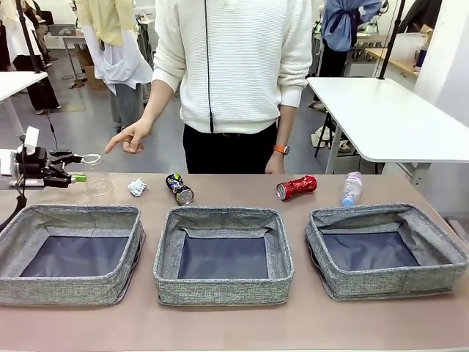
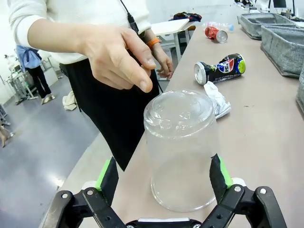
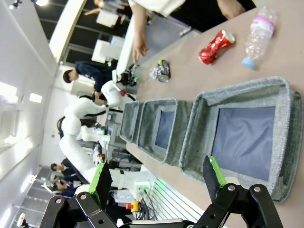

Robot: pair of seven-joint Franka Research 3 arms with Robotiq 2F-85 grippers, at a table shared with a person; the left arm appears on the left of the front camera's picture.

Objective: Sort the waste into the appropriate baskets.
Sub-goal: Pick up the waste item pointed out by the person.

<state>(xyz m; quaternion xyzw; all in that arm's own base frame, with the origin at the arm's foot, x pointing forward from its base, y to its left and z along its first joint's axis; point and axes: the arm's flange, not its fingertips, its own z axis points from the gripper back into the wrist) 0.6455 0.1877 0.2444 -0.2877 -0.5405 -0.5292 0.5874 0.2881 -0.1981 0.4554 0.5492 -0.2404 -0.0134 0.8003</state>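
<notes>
L gripper spread wide, green pads flanking upturned clear plastic cup, which stands at 12 o'clock of leftmost grey woven fabric basket. Person's hand hovers at cup's 1 o'clock. R gripper spread, rightmost basket at its 1 o'clock.

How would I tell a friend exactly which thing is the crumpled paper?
Start from the left basket of the three grey ones. Just beyond its far right corner, toward the person, lies the paper wad, between the clear cup and the dark can. It alone is white and crumpled.
</notes>
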